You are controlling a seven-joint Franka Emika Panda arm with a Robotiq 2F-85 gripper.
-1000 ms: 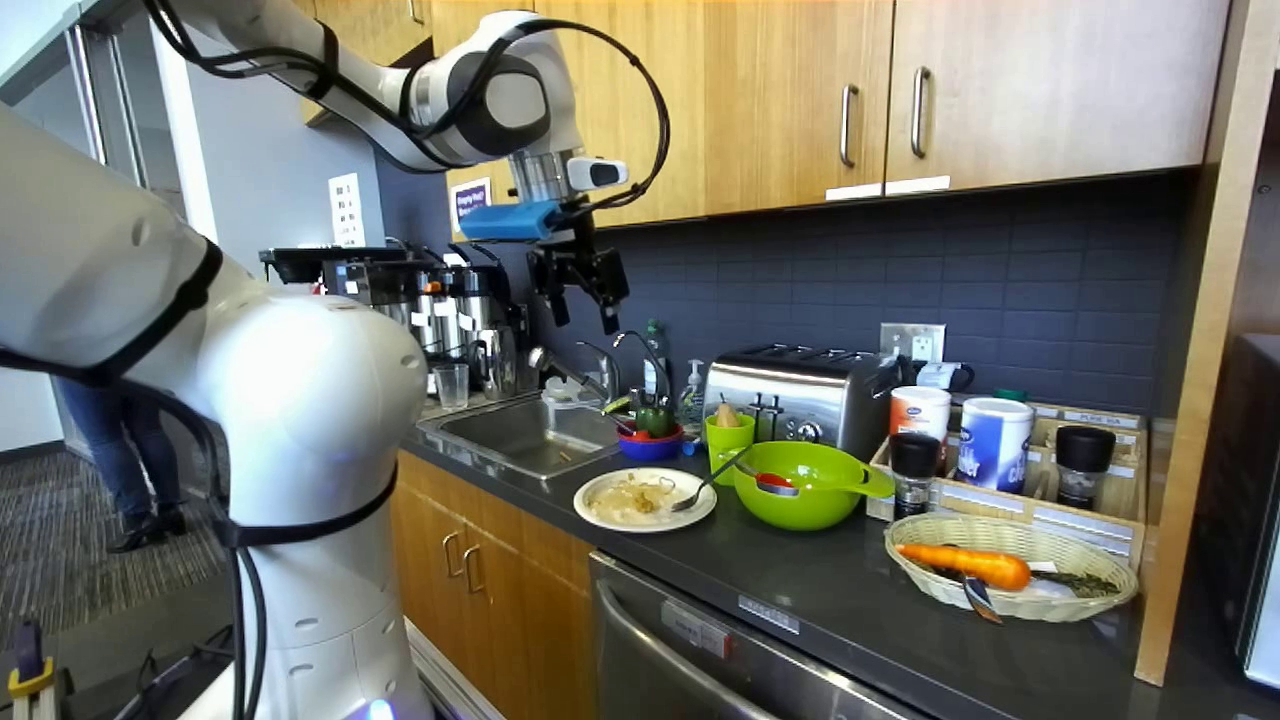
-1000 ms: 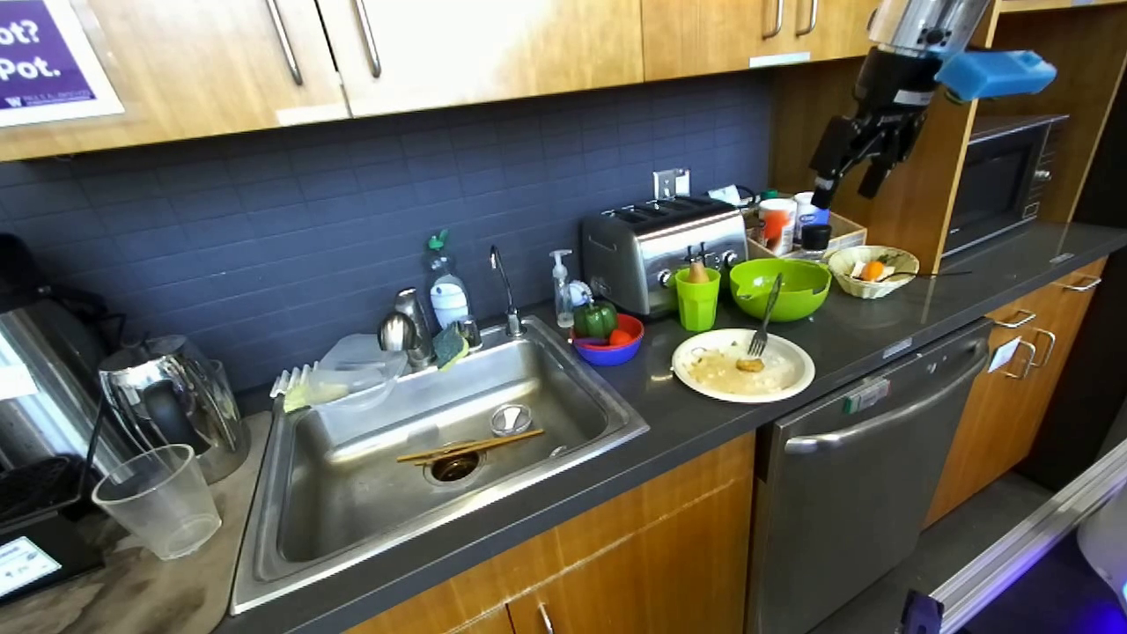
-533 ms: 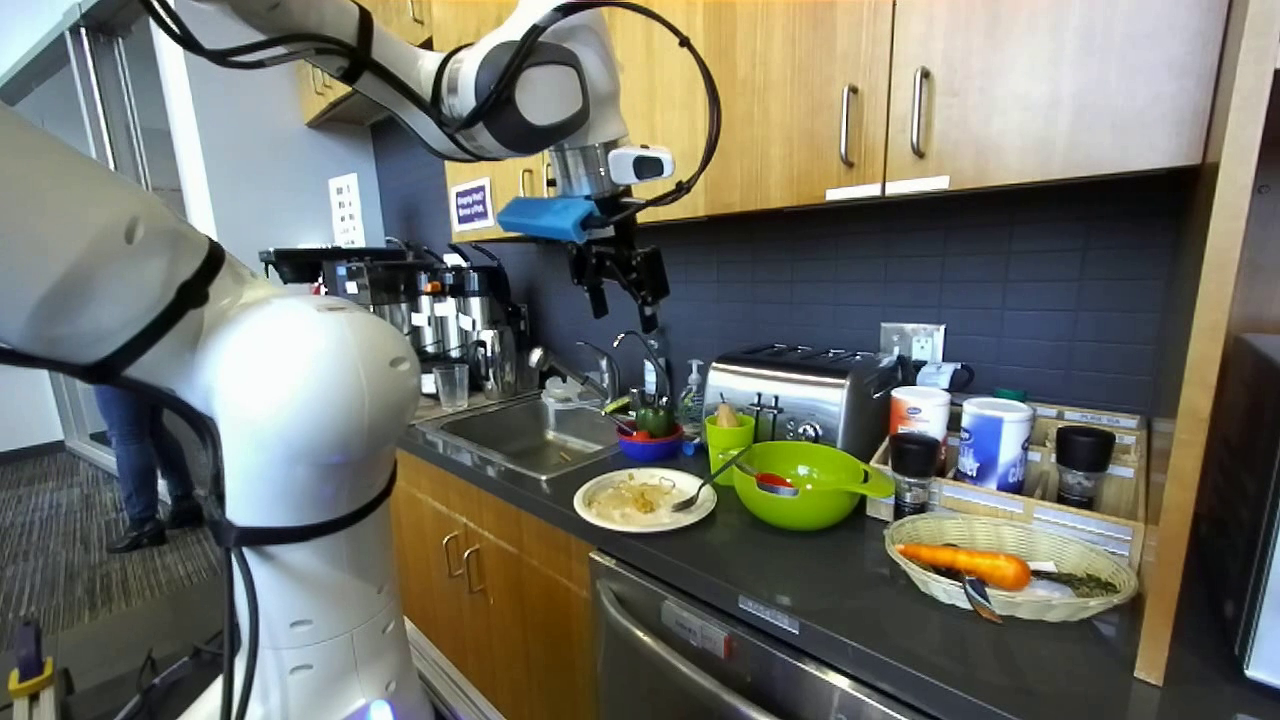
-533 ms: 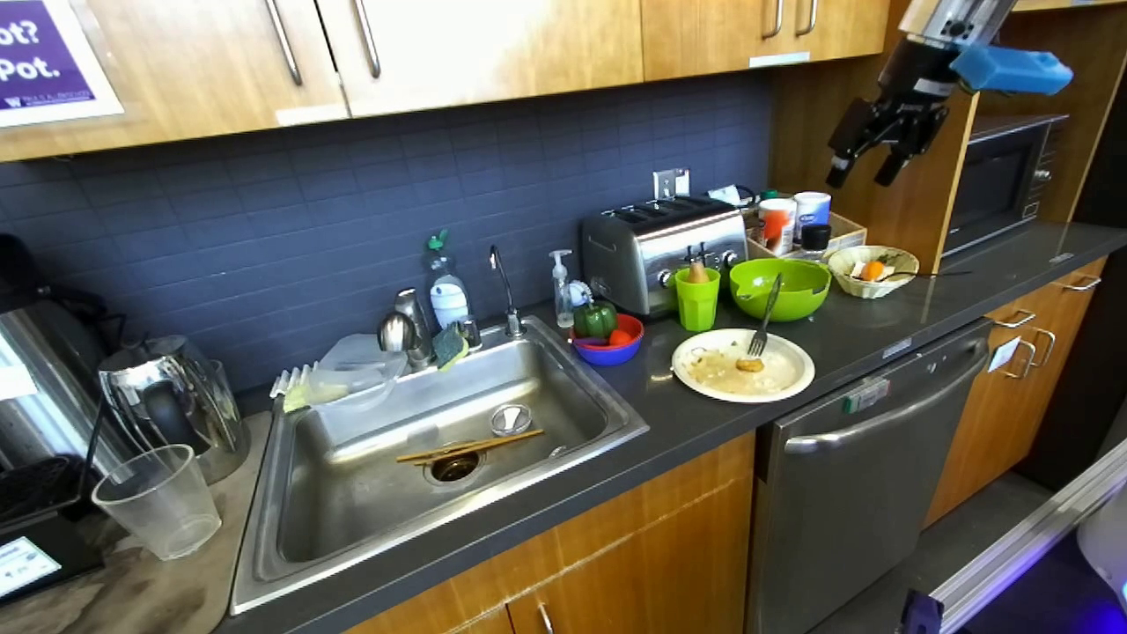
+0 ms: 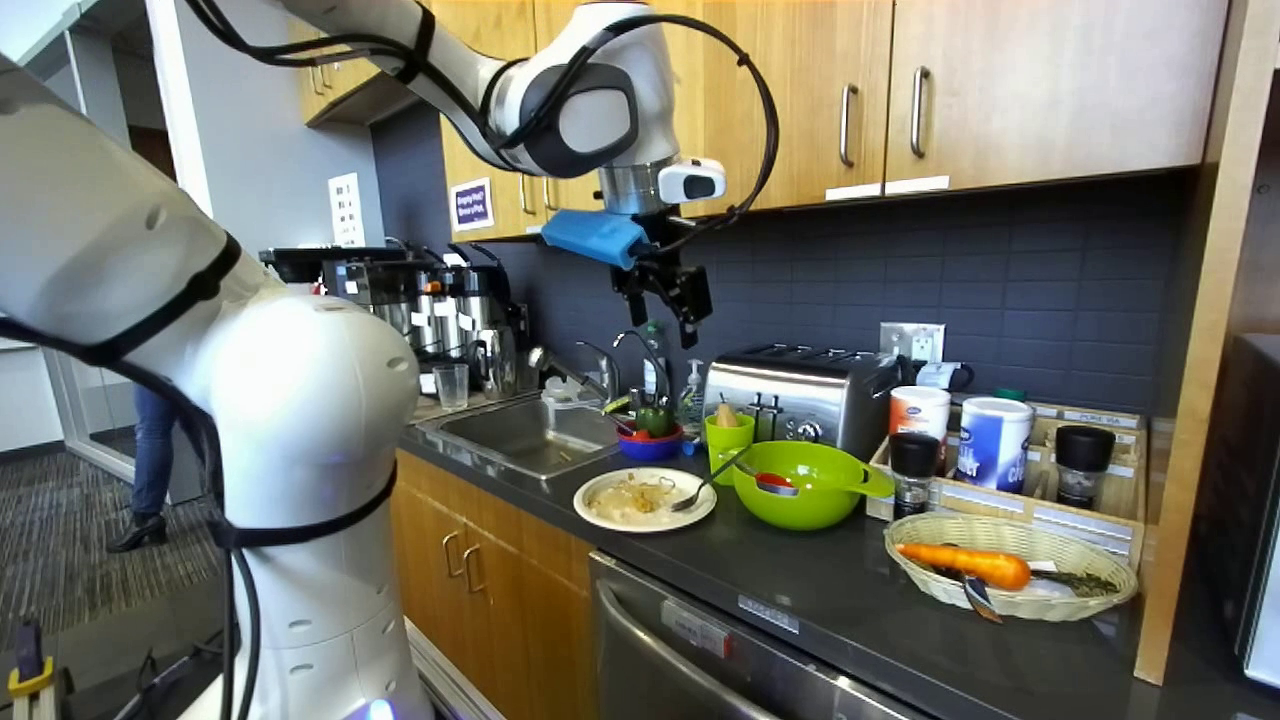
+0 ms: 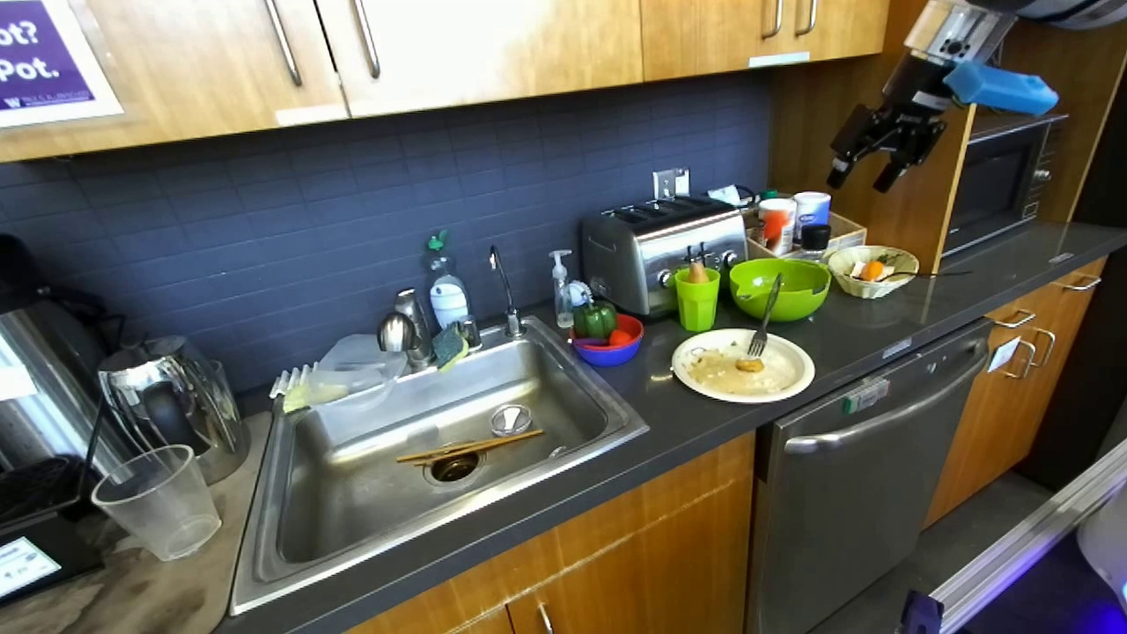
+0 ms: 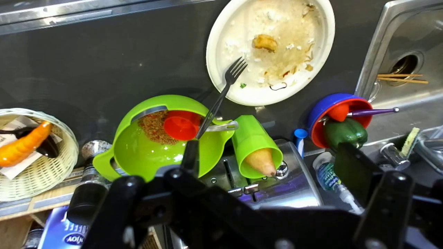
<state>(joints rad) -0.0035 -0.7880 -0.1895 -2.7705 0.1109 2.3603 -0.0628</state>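
Wrist view: the gripper [image 7: 270,155] has its fingers spread wide, with nothing between them. Under that gap, well below the fingertips, is the cup [image 7: 247,133], the pear [image 7: 258,160] poking out of its mouth. Below the finger at the picture's left sits the bowl [image 7: 174,102], holding a scoop [image 7: 180,126] and grains [image 7: 152,129]. Out ahead of the fingertips, the fork [image 7: 231,75] has its tines over the plate [image 7: 259,98] and its handle reaching over the bowl. Below the finger at the picture's right is a pepper [image 7: 346,133].

In an exterior view, the gripper hangs above the counter [image 5: 830,570], touching nothing, its two fingers plainly apart. The toaster [image 5: 740,390] stands lower than it; the basket [image 5: 1050,608] with the carrot [image 5: 985,568] lies lower too, well apart from it.

In an exterior view, the sink [image 6: 352,502] and the chopsticks [image 6: 493,442] in it are lower than the gripper and well off to its side. Judging by how things lie, no grasp is made yet: the pear sits in the cup, the scoop in the bowl, the carrot in the basket. Contact and lifting would both be left; whether anything has already been put in its place, these views do not settle.
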